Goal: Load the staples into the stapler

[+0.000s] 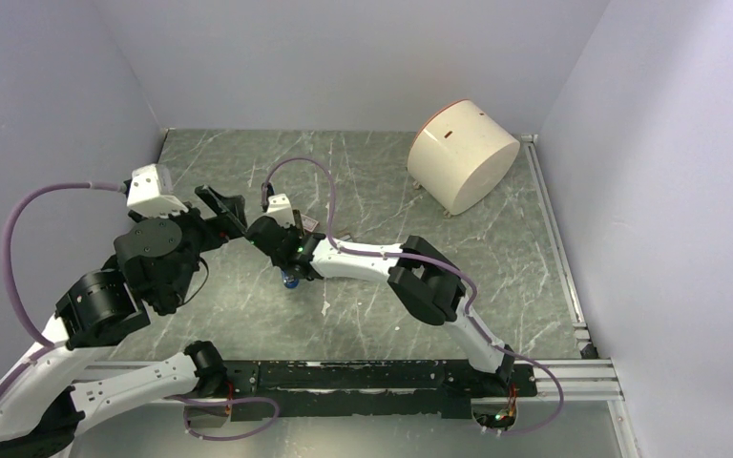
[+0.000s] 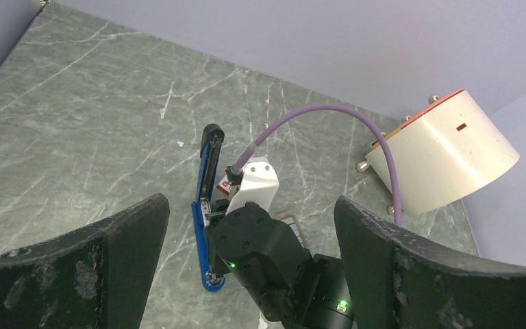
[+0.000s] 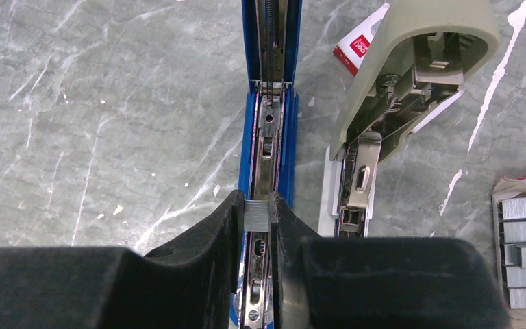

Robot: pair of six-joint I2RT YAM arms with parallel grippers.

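Obs.: the blue stapler lies swung fully open on the table, its silver channel facing up so a strip can drop straight in.

Right hand: nearly closed, pinching a short grey strip of staples by its two sides. The strip is directly over the near part of the channel and lined up with it. I cannot tell whether it touches the metal yet.

Left hand: spread wide and holding nothing. It hangs back behind the right wrist, facing the stapler, presumably ready to steady it or close it.

Just beside the blue stapler lies a beige stapler, partly over a red-and-white box. The open tray of spare staples sits at the right.

Judgement: this is the insertion step. The strip must stay square to the channel or it will jam on the rim.
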